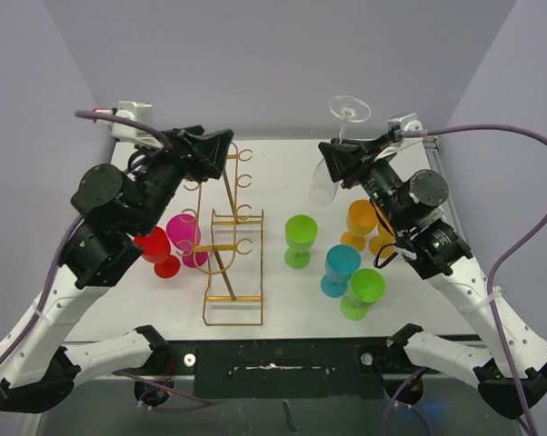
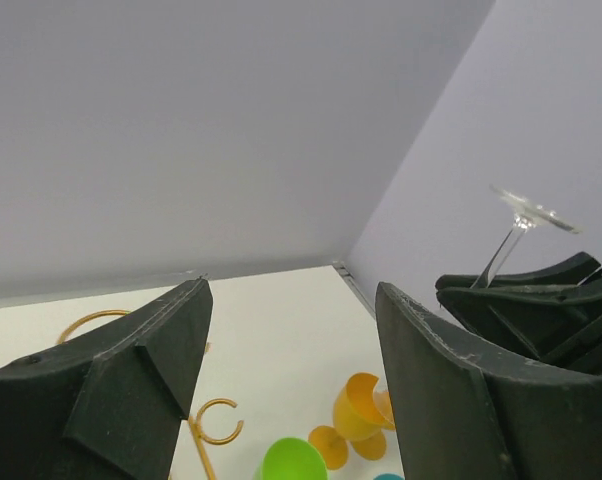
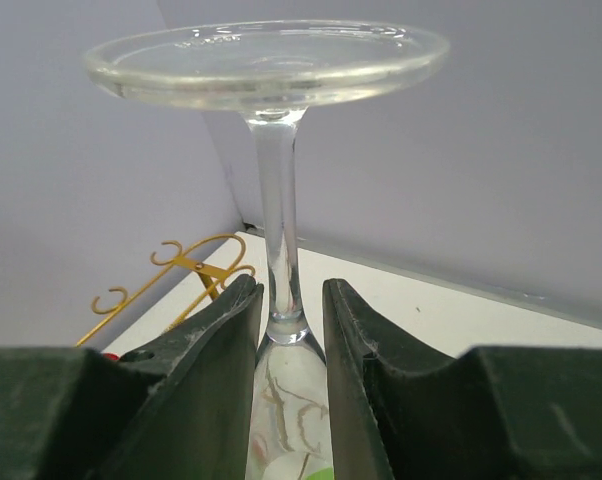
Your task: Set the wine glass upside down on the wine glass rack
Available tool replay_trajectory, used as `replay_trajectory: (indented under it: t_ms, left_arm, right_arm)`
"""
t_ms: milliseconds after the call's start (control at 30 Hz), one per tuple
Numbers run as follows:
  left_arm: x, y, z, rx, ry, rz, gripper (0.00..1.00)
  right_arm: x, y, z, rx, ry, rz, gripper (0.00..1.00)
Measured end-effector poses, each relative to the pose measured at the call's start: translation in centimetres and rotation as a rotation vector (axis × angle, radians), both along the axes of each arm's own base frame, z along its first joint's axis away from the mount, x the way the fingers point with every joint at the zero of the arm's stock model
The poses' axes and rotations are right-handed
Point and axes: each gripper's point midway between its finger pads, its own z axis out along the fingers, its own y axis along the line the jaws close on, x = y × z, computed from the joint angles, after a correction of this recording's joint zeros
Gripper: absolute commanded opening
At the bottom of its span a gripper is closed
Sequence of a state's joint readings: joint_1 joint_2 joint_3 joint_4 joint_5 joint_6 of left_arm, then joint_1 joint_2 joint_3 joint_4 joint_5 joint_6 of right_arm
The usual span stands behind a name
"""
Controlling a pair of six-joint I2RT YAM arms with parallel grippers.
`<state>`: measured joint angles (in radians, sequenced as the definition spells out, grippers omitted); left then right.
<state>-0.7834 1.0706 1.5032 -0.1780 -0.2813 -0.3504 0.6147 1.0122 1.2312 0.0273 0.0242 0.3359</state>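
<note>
right gripper [image 3: 291, 300]: clamped on the stem of the wine glass [image 3: 273, 190], foot up, in the air to the right of the wine glass rack [image 1: 230, 245] | left gripper [image 2: 291, 375]: apart, empty | advice: keep the stem vertical, slide it sideways into a free ring hook [image 1: 245, 213], then release.

Lab test cell: plain grey walls [image 1: 255, 54] around a white table [image 1: 283, 173], left arm [image 1: 74, 309] and right arm [image 1: 478, 295] bolted on

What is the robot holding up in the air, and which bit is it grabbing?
The right tool holds the clear wine glass upside down, pinching its stem right where it meets the bowl. The left tool is open and empty.
</note>
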Motion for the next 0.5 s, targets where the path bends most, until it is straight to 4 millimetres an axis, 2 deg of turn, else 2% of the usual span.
replay_trajectory:
  t_ms: [133, 233, 367, 500]
  left_arm:
    - [-1.7, 3.9, 1.1, -0.021, -0.017, 0.089, 0.64]
    - [-2.6, 6.0, 0.9, -0.032, -0.013, 0.138, 0.64]
    - [-2.8, 7.3, -0.7, -0.011, 0.022, 0.182, 0.64]
    - [-2.4, 7.5, -3.0, 0.033, 0.074, 0.209, 0.64]
  right_arm:
    - [0.5, -0.2, -1.9, -0.042, 0.018, -0.026, 0.0]
    - [1.1, 0.1, -3.5, -0.08, 0.036, -0.027, 0.0]
    - [2.1, 1.4, -5.4, -0.127, 0.054, 0.005, 0.0]
    - [3.8, 3.9, -8.0, -0.182, 0.079, 0.069, 0.0]
